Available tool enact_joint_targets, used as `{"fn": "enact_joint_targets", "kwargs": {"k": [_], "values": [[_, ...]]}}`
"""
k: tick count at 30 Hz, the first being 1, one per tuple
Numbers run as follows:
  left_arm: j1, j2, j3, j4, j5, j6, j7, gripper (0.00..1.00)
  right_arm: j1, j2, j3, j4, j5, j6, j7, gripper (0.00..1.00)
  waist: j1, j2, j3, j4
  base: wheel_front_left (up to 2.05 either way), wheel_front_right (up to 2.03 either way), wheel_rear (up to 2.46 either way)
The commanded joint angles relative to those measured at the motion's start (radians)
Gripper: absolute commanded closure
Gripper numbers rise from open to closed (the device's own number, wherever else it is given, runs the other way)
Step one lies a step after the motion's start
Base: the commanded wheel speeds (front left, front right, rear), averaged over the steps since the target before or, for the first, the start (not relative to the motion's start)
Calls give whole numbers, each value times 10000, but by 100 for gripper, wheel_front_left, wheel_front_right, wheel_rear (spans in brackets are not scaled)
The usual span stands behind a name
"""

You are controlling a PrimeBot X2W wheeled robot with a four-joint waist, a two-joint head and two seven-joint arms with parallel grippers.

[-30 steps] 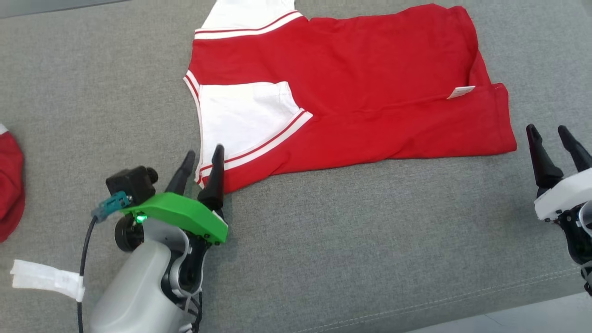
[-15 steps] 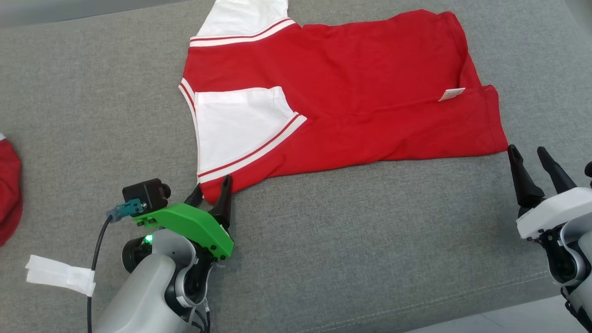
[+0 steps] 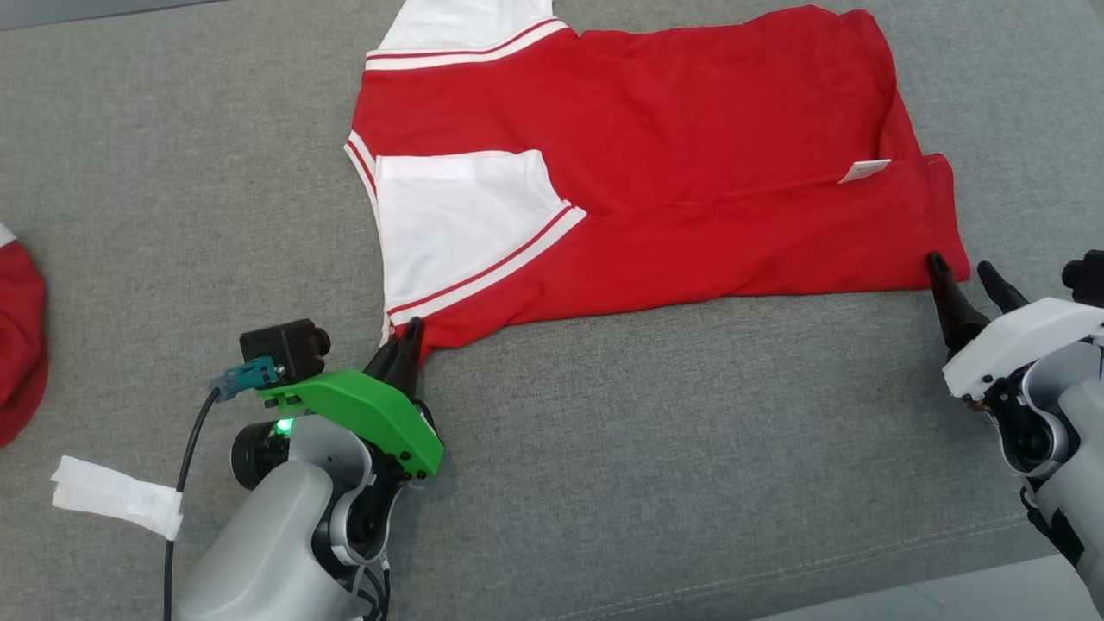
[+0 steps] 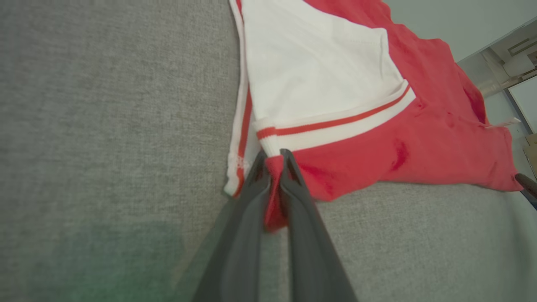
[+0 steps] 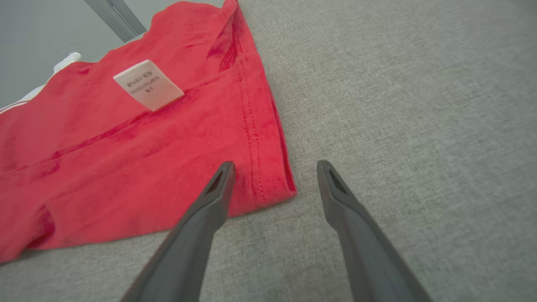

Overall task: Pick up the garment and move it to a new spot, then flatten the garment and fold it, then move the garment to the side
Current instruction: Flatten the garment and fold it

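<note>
The garment (image 3: pixel 690 147) is a red shirt with white, red-striped sleeves, folded lengthwise on the grey cushion. My left gripper (image 3: pixel 405 341) is shut on the garment's (image 4: pixel 356 163) near left corner; the left wrist view shows red cloth pinched between the dark fingers (image 4: pixel 247 209). At the garment's (image 5: pixel 126 167) near right corner my right gripper (image 3: pixel 964 276) stands open. Its two fingertips straddle the hemmed corner, one finger (image 5: pixel 209 201) over the cloth and the other on the cushion beside it. A white label (image 5: pixel 147 84) lies on the red cloth.
A second red cloth item (image 3: pixel 19 345) lies at the far left edge of the cushion. A white tape tab (image 3: pixel 112 498) hangs from the left arm's cable. The cushion's front seam (image 3: pixel 776 569) runs along the lower right, with pale floor beyond.
My left gripper has closed on the garment's near left corner. My right gripper has moved forward and left, up to the near right corner. The head camera has shifted slightly.
</note>
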Motion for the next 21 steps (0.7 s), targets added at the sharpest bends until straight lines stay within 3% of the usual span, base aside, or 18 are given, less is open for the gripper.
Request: {"fn": "enact_joint_targets", "kwargs": {"k": [1,3,12,21], "values": [[-114,143,-14,40,60,-44,34,100,-219,60,123,150,124,-14,43,0,0,0,102,77,0,0,0],[-179,169,-63,11,101,-62,83,100,-385,54,280,294,331,-14,94,100,0,0,145,118,0,0,0],[-8,591,-214,-464,188,-217,309,100,-556,-859,1211,90,816,-14,-132,100,0,0,-142,169,0,0,0],[1103,1129,-333,-2001,35,299,778,100,524,-2126,1919,-800,1860,-17,-80,100,0,0,-758,269,0,0,0]]}}
